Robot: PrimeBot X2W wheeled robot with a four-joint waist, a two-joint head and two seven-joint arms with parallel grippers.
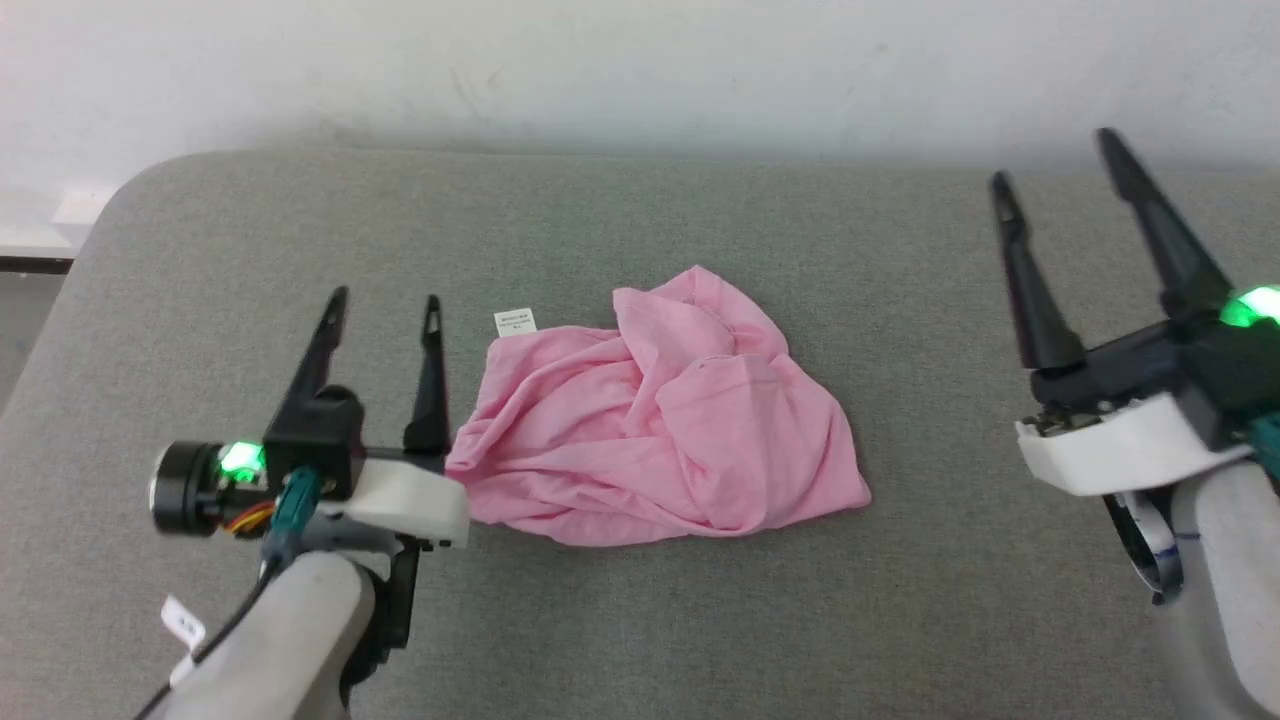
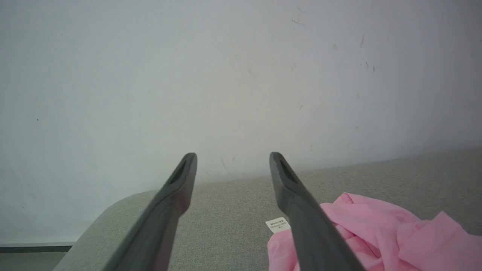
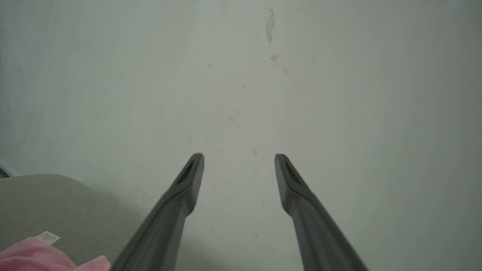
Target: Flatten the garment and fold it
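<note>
The pink garment (image 1: 655, 425) lies crumpled in a heap on the grey padded table (image 1: 640, 230), its small white tag (image 1: 515, 321) sticking out at the far left edge. My left gripper (image 1: 385, 300) stands open just left of the heap, nothing between its fingers, its wrist close to the cloth's left edge. My right gripper (image 1: 1055, 160) is open and raised well to the right of the cloth. In the left wrist view the tag and the garment's left edge show just inside the open left gripper's right finger, the rest of the garment behind and right of it. The right wrist view shows the garment (image 3: 34, 256) at lower left, away from the right gripper (image 3: 239, 156).
A white wall (image 1: 640, 60) runs along the table's far edge. The table's rounded far-left corner (image 1: 130, 190) drops off toward a floor strip. Bare grey surface lies in front of and to the right of the heap.
</note>
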